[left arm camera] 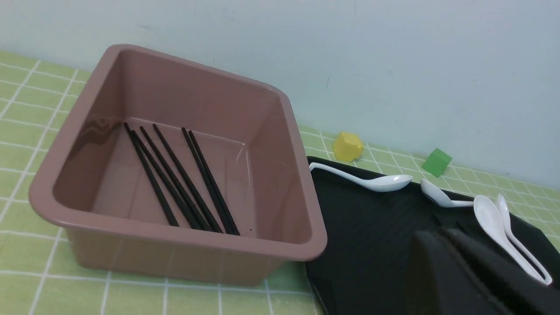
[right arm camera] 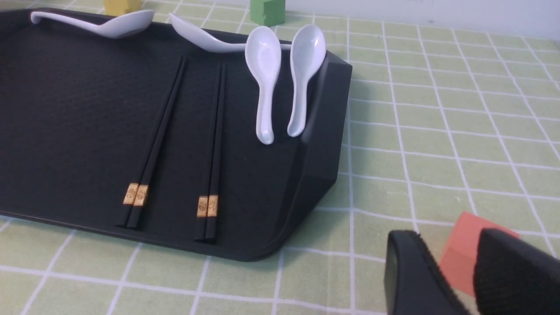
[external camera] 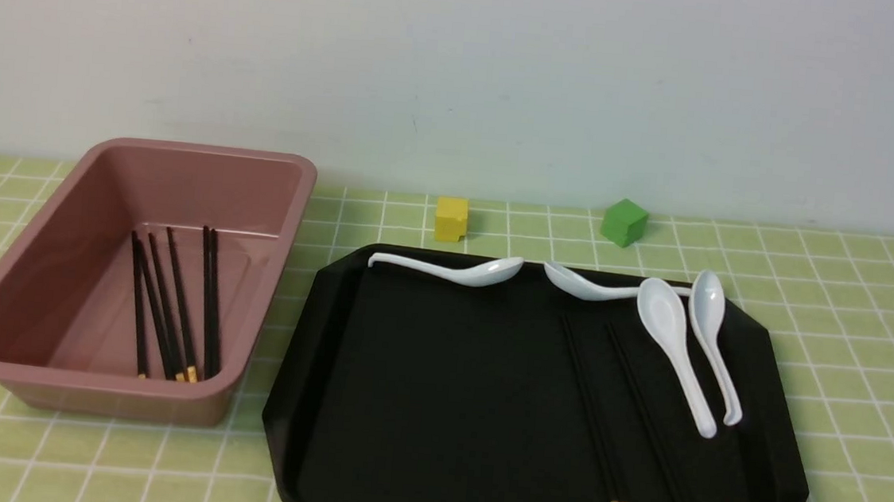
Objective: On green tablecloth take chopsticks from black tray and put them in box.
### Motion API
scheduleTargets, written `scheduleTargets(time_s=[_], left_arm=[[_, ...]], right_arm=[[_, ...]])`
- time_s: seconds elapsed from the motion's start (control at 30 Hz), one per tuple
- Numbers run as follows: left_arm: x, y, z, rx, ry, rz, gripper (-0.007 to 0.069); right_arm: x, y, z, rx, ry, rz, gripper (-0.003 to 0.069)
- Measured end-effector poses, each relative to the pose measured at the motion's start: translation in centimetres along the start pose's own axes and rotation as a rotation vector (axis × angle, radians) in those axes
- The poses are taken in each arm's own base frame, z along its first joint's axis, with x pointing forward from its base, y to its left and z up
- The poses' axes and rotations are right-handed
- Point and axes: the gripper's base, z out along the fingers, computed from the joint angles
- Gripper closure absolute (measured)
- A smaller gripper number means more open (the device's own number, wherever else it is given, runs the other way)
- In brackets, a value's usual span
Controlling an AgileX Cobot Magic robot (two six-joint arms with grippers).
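**Chopsticks: some boxed, two pairs waiting on tray**

Chopsticks (right arm camera: 151, 131) are lying in two places: two pairs are resting on the black tray (external camera: 442, 410), gold bands toward the robot, and several more sticks (external camera: 172, 301) are already sitting inside the box (external camera: 23, 265). So, as I judge it, the task is sitting partway through, between a drop and the next pick.

Neither pincer is holding anything. The left pincer (left arm camera: 468, 271) is hovering over the tablecloth with the box just beside it; its jaws are looking pressed together, nothing between them. The right pincer (right arm camera: 450, 275) is hanging over the green tablecloth (right arm camera: 459, 109), off the tray, jaws apart with an orange block (right arm camera: 463, 253) showing in the gap behind them. From it, the nearer pair (right arm camera: 212, 140) is lying well off to the side and ahead, the other pair beyond that.

White spoons (right arm camera: 267, 78) are lying just beside the nearer pair, between it and the tray rim, not touching it as far as I can tell.

Next move is probably calling for the right pincer travelling over the rim, coming down on one pair near the gold bands, closing across both thin sticks at once, keeping clear of the spoons. Yellow cube (external camera: 451, 219) and green cube (external camera: 624, 222) are sitting on the bench beyond the tray, irrelevant.
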Motion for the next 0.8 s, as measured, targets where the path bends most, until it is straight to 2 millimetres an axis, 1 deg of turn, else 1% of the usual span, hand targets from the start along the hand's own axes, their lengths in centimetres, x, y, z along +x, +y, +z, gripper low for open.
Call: scheduleTargets(time_s=[0.03, 0.13, 0.17, 0.3, 0.37, 0.43, 0.6, 0.8], left_arm=[[0.5, 0.2, -0.1, -0.001, -0.003, 0.0, 0.0637], [2.8, 1.4, -0.2, -0.049, -0.012, -0.006, 0.0636], [3.3, 1.7, -0.1, -0.064, -0.007, -0.008, 0.0636], [6.6, 3.4, 0.6, -0.149, 0.101, -0.021, 0.0636], [7.7, 3.7, 0.7, -0.162, 0.164, -0.022, 0.0634], [8.0, 3.7, 0.7, -0.145, 0.185, -0.017, 0.0633], [8.0, 3.6, 0.7, -0.126, 0.19, -0.013, 0.0634], [7.9, 3.9, 0.7, -0.187, 0.163, -0.028, 0.0629]], right_arm=[[0.0, 0.0, 0.0, 0.0, 0.0, 0.0, 0.0419], [0.0, 0.0, 0.0, 0.0, 0.0, 0.0, 0.0419], [0.0, 0.0, 0.0, 0.0, 0.0, 0.0, 0.0419], [0.0, 0.0, 0.0, 0.0, 0.0, 0.0, 0.0419], [0.0, 0.0, 0.0, 0.0, 0.0, 0.0, 0.0419], [0.0, 0.0, 0.0, 0.0, 0.0, 0.0, 0.0419], [0.0, 0.0, 0.0, 0.0, 0.0, 0.0, 0.0419], [0.0, 0.0, 0.0, 0.0, 0.0, 0.0, 0.0419]])
